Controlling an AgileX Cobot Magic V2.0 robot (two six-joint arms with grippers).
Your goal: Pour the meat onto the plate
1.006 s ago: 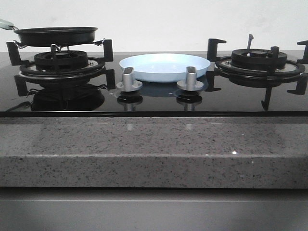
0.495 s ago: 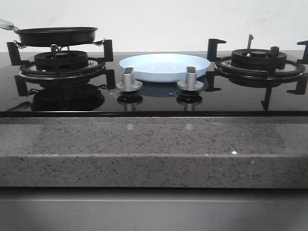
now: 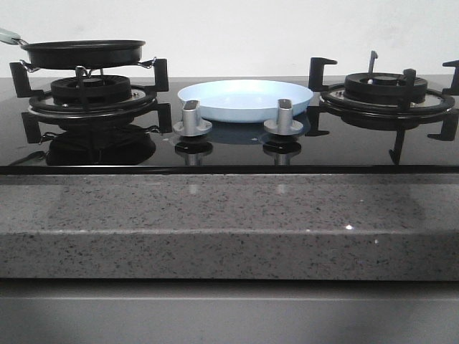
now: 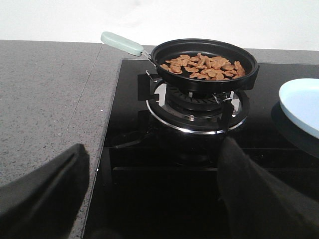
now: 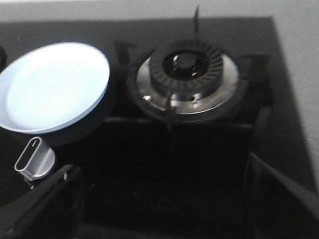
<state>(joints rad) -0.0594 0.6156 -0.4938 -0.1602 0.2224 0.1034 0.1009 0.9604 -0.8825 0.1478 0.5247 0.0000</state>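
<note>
The meat [image 4: 203,66], a heap of small tan chunks, lies in a black frying pan [image 4: 205,59] with a pale handle [image 4: 122,43] on the left burner; the pan also shows in the front view [image 3: 84,52]. The empty pale-blue plate [image 3: 245,99] sits on the black glass hob between the burners, also in the right wrist view [image 5: 52,87] and at the edge of the left wrist view [image 4: 301,102]. My left gripper [image 4: 154,164] is open and empty, short of the pan. My right gripper [image 5: 159,186] is open and empty, above the hob near the right burner. Neither gripper shows in the front view.
Two grey knobs [image 3: 192,118] [image 3: 284,117] stand in front of the plate. The right burner [image 3: 387,93] with black grate is bare. A speckled grey stone counter [image 3: 229,222] runs along the front and lies left of the hob [image 4: 45,99].
</note>
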